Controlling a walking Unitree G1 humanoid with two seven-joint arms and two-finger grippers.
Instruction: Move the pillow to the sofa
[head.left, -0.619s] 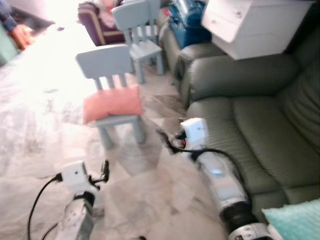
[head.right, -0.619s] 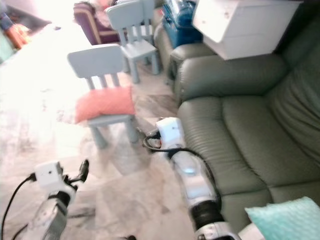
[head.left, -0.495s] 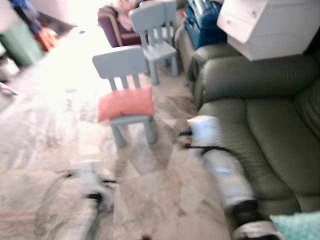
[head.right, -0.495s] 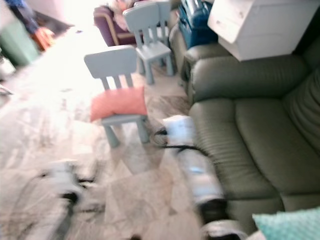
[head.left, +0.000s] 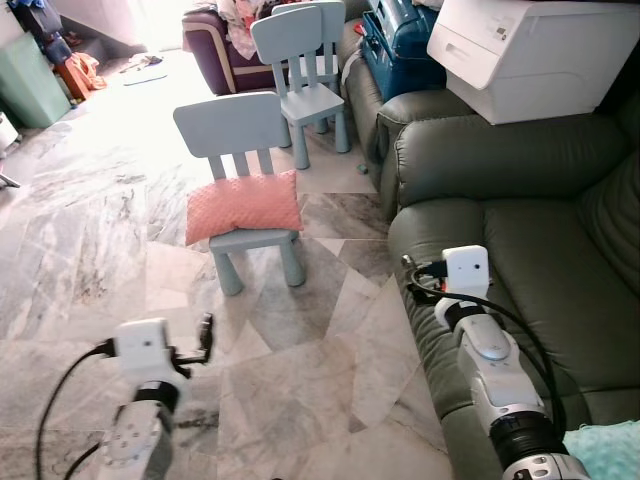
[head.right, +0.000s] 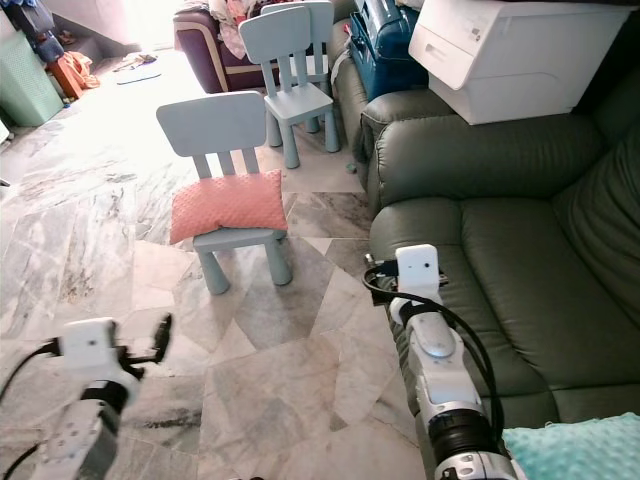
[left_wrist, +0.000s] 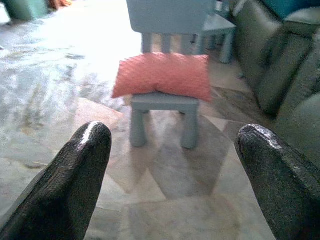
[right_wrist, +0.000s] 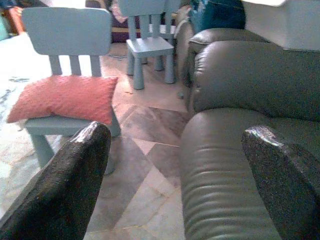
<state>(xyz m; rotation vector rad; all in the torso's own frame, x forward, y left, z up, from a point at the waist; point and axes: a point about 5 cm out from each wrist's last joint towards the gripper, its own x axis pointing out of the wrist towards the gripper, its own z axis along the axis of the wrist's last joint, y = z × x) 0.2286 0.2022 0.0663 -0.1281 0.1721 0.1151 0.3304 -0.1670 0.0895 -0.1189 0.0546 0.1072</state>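
The green sofa (head.left: 540, 250) fills the robot's right side, with a white cabinet (head.left: 530, 55) lying across its armrest behind. Out from the sofa's front edge stands a small blue chair (head.left: 245, 190), and the pink pillow (head.left: 243, 205) lies flat on its seat, overhanging both sides. The right gripper (right_wrist: 175, 190) hovers over the sofa's front edge, fingers spread; the left gripper (left_wrist: 172, 185), farther from the sofa, also hangs spread wide and empty. The light chair may tip or slide if a finger catches its backrest; a one-sided pinch could let the pillow droop off.
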